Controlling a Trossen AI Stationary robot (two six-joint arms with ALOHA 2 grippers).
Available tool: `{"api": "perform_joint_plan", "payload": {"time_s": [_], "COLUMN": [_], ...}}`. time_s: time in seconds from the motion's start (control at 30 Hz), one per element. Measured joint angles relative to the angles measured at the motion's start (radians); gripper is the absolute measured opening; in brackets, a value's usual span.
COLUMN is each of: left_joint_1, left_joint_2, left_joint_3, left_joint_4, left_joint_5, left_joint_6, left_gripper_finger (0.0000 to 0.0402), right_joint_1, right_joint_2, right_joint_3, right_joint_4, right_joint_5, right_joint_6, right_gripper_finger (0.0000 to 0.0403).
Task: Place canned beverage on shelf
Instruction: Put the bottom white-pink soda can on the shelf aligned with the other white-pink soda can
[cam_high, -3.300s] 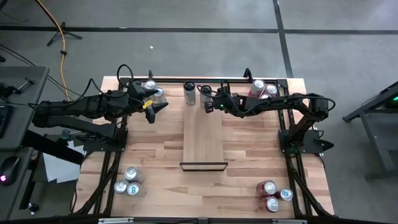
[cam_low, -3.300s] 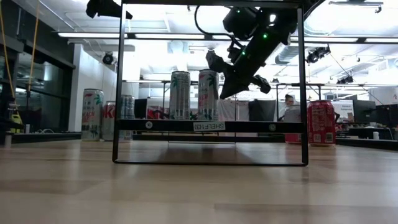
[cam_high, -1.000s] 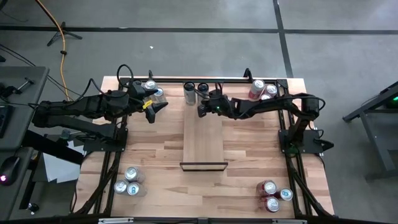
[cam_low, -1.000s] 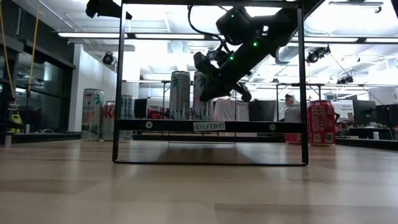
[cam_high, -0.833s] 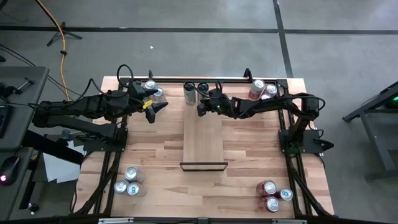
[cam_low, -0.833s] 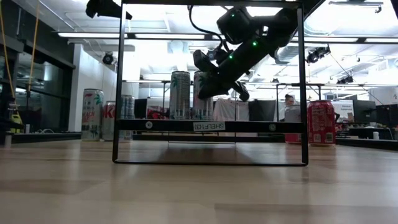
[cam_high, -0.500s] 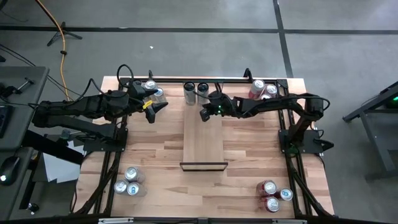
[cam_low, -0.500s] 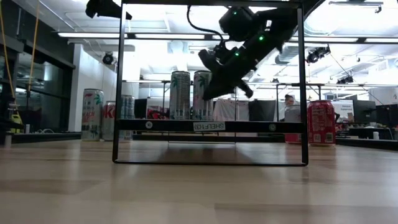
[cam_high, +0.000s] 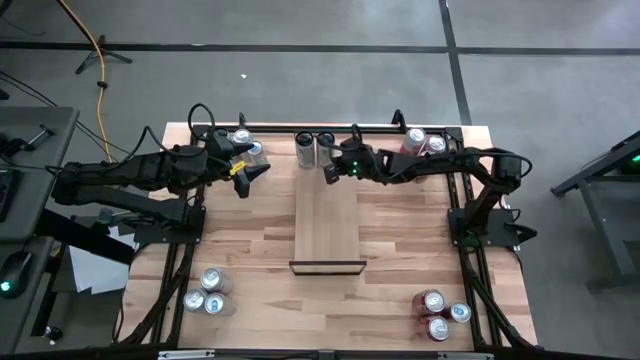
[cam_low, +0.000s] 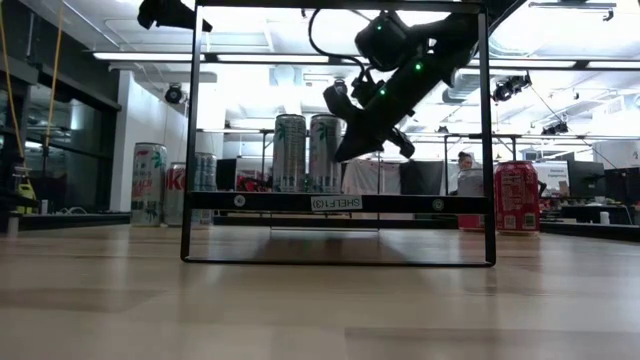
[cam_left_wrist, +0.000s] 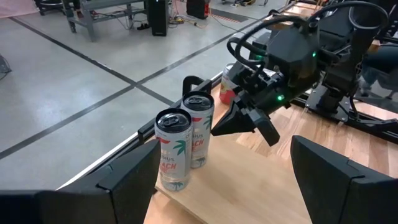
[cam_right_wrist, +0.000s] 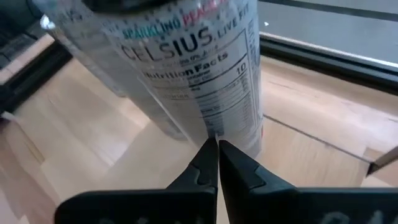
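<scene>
Two tall slim cans (cam_high: 315, 149) stand side by side at the shelf's (cam_high: 327, 225) far end. The right tool (cam_high: 329, 175), pinched closed and empty, hovers just beside them. The left tool (cam_high: 252, 171) waits open at far left. The cans look rigid, smooth and tippy: grip mid-body.

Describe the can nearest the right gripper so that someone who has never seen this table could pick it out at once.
Start at the shelf, the pale plank across the middle of the table. Two slim silver cans stand side by side at its far end. The one meant is the right can of this pair, closest to the shut right gripper; its twin, the left can, stands farther from it.
</scene>
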Motion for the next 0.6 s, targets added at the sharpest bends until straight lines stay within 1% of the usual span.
{"api": "perform_joint_plan", "payload": {"time_s": [0.2, 0.4, 0.6], "left_joint_1": [0.0, 0.0, 0.0], "left_joint_2": [0.0, 0.0, 0.0], "left_joint_3": [0.0, 0.0, 0.0], "left_joint_4": [0.0, 0.0, 0.0], "left_joint_5": [-0.001, -0.002, -0.007], "left_joint_6": [0.0, 0.018, 0.018], "left_gripper_finger": [0.0299, 0.0299, 0.0299], "right_joint_1": [0.0, 0.0, -0.003], "right_joint_2": [0.0, 0.0, 0.0], "right_joint_3": [0.0, 0.0, 0.0], "right_joint_4": [0.008, 0.058, 0.058], "right_joint_5": [0.0, 0.001, 0.01], "right_joint_6": [0.0, 0.0, -0.005], "right_gripper_finger": [0.0, 0.0, 0.0]}}
